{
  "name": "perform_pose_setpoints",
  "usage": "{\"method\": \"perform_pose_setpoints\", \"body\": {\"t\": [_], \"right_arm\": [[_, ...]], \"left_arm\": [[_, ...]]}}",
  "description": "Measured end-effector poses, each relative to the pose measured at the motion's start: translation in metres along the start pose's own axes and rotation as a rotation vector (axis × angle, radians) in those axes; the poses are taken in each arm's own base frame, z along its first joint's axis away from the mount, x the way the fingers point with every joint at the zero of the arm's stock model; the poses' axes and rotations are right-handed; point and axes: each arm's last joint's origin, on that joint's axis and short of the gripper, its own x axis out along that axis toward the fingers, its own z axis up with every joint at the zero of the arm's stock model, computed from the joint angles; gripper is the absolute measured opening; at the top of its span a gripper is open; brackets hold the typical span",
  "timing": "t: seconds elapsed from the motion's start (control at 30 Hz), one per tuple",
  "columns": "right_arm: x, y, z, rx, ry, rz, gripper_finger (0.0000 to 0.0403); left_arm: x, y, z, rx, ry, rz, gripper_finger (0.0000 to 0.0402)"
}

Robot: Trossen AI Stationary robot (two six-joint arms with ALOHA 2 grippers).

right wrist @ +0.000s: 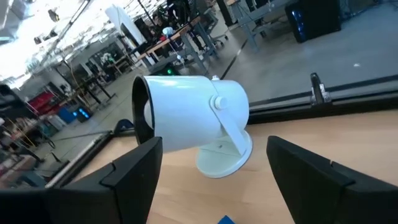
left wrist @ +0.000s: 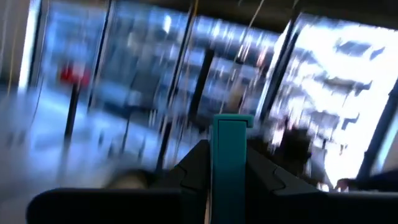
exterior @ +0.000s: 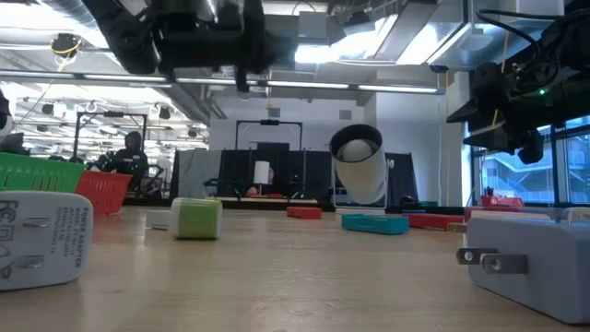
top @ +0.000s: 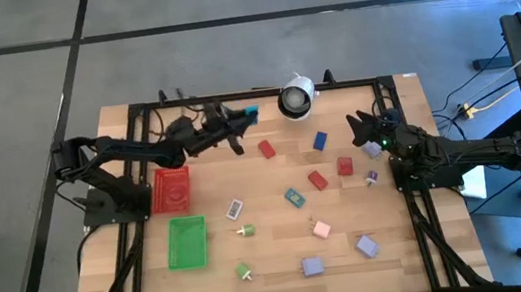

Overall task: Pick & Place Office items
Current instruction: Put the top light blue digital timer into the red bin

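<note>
1. One teal block (top: pixel 251 113) is up in the air, pinched tight in the left gripper (top: pixel 240 121) near the far edge of the table (top: pixel 279 285). In the left wrist view the block (left wrist: pixel 231 165) stands straight up btwn the two dark fingers (left wrist: pixel 189 171).
2. Red tray (top: pixel 171 189) and green tray (top: pixel 188 242) sit on the left side, w/ the red one just below the left arm. I think the block goes in a tray next.
3. To do it well: swing back slow, stop right over the tray's middle, go low, then let go. A drop from high up could bounce the block out.
4. Right gripper (top: pixel 367 130) hangs at the right side, jaws wide, holding nothing. It looks at the white round thing (right wrist: pixel 193 121).
5. Other bits lie all over the wood: a red block (top: pixel 266 148), a blue block (top: pixel 320 141), a pink block (top: pixel 322 229), a green pin (top: pixel 244 231). Don't bump them.
</note>
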Motion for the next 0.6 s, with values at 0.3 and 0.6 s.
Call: {"method": "perform_pose_setpoints", "body": {"t": [0.3, 0.6], "right_arm": [[0.000, 0.000, 0.000, 0.005, 0.000, 0.000, 0.0292], [0.000, 0.000, 0.000, 0.005, 0.000, 0.000, 0.0292]], "left_arm": [[-0.018, 0.009, -0.036, -0.154, 0.423, 0.313, 0.0054], [-0.073, 0.010, -0.015, -0.204, 0.756, 0.530, 0.0054]]}}
